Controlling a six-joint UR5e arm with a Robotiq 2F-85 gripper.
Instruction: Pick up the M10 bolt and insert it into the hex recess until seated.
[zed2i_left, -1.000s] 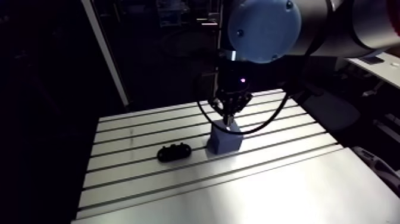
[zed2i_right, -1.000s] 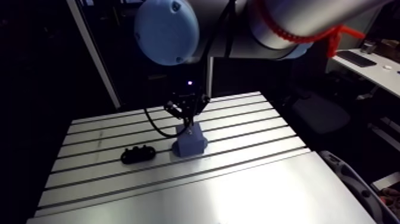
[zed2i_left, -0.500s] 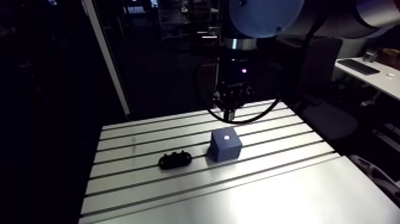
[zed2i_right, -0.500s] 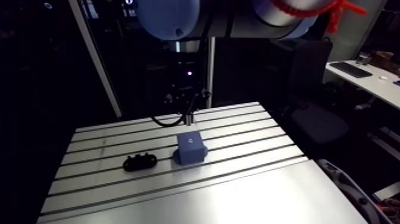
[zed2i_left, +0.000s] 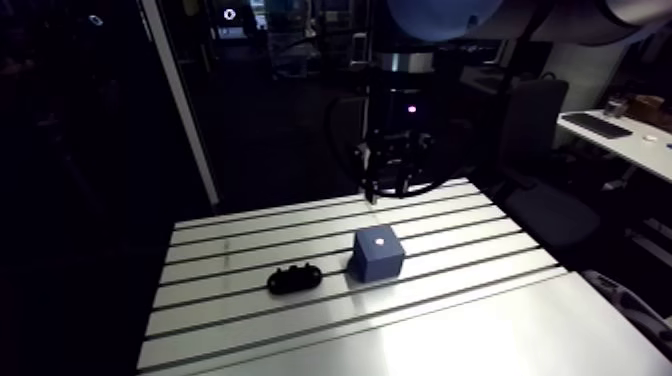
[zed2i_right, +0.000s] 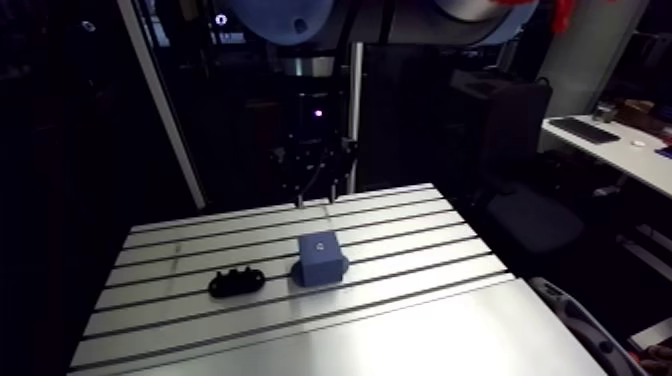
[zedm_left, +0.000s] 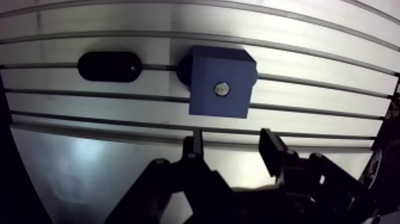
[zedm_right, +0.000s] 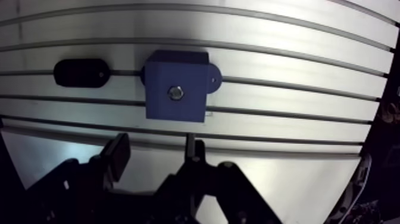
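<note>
First, the arm view. The hand (zed2i_left: 388, 190) hangs from the wrist above the far edge of the counter (zed2i_left: 470, 320), clear of everything on it. From this side it is too small and dark to tell whether it is apart or together. A blue block (zed2i_left: 378, 256) stands on the slotted counter about midway across. It is nearer the camera than the hand and well apart from it. One bright spot shows in the middle of the block's top face: the head of the M10 bolt (zed2i_left: 378, 240). A black oblong part (zed2i_left: 294, 279) lies flat just beside the block, lumpy along its top, with a narrow strip of counter showing between the two.

Next, the wrist view, looking down past the hand. The two fingers (zedm_left: 272, 149) stand apart, with nothing between them and touching nothing. The blue block sits on the counter ahead of the hand, its top face square to the camera. The bolt's head shows pale and roundish at the centre of that face, set into the block, with the shank out of sight. How deep it sits cannot be told. The black oblong part, rounded at both ends, lies along the same slot the block straddles. It is close beside the block but not touching it.
</note>
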